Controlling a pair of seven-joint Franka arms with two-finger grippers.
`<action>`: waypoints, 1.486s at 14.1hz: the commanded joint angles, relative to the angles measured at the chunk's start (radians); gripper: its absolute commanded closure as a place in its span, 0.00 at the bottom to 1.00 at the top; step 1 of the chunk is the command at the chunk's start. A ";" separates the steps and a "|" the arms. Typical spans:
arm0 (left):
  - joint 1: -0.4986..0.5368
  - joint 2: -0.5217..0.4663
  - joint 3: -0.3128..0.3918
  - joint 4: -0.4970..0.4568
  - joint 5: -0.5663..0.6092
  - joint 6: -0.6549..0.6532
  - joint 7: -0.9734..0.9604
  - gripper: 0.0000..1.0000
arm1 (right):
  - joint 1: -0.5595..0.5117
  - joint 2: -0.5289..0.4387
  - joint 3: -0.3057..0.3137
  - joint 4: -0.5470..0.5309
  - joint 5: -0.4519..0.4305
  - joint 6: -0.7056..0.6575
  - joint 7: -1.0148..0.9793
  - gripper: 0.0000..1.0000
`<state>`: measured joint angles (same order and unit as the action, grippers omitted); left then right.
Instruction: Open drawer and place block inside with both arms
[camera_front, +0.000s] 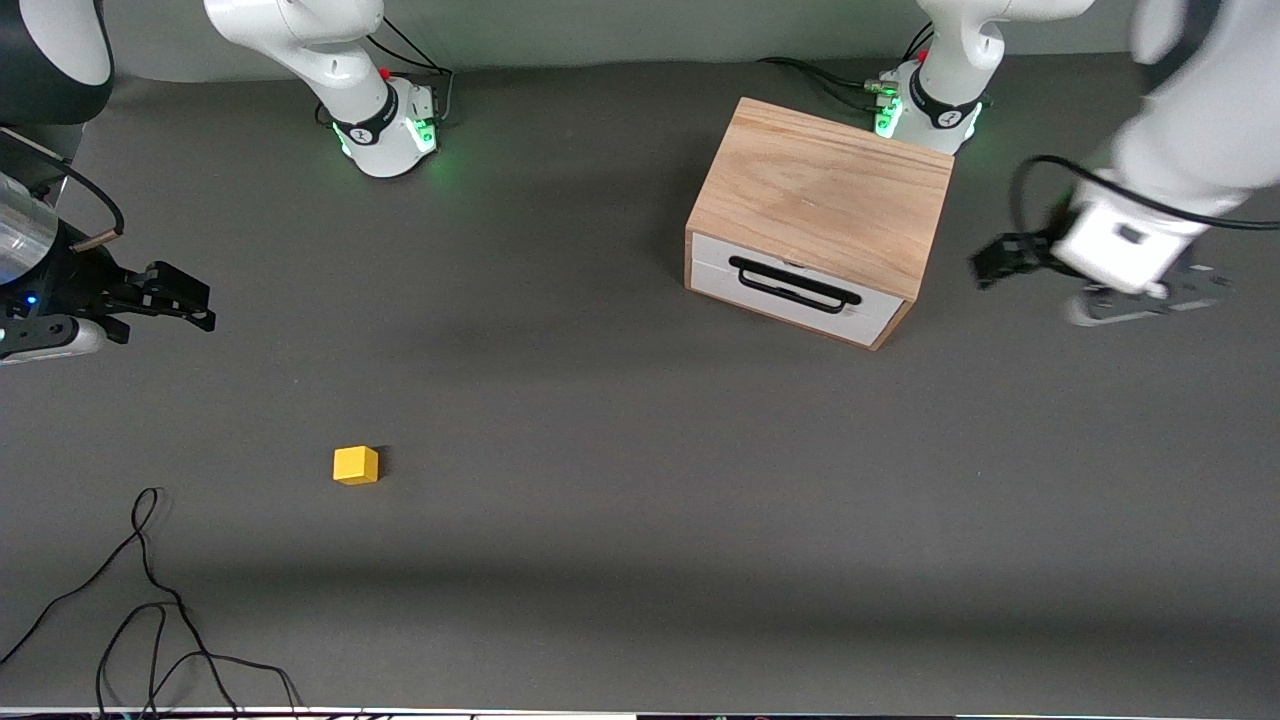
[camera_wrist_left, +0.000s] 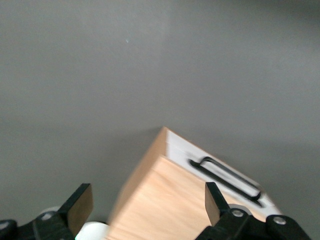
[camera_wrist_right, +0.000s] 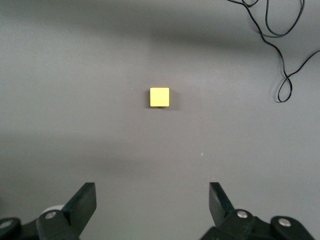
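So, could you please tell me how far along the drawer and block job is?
Nothing looks done: the drawer is shut in its cabinet and the block sits on the table. In hand: the left tool hangs open beside the cabinet; the right tool hangs open over the table at its own end. Left: opening, picking, placing.

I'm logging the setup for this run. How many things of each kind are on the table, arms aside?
Yellow block: 1
Wooden cabinet with shut drawer: 1
Loose black cable: 1
Total: 3
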<state>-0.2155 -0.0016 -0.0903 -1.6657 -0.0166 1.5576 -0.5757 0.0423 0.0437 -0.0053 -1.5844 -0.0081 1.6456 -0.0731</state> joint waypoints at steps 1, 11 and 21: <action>-0.129 0.031 0.012 0.017 0.003 -0.004 -0.295 0.00 | 0.007 0.015 -0.004 0.031 -0.003 -0.021 -0.001 0.00; -0.380 0.201 0.012 0.093 -0.023 0.007 -1.033 0.00 | 0.008 0.012 -0.002 0.027 -0.004 -0.021 0.001 0.00; -0.343 0.273 0.020 -0.078 -0.014 0.222 -1.084 0.00 | 0.008 0.010 -0.002 0.026 -0.004 -0.023 0.001 0.00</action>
<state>-0.5797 0.2952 -0.0720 -1.6776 -0.0327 1.7308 -1.6500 0.0433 0.0442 -0.0046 -1.5827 -0.0081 1.6436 -0.0731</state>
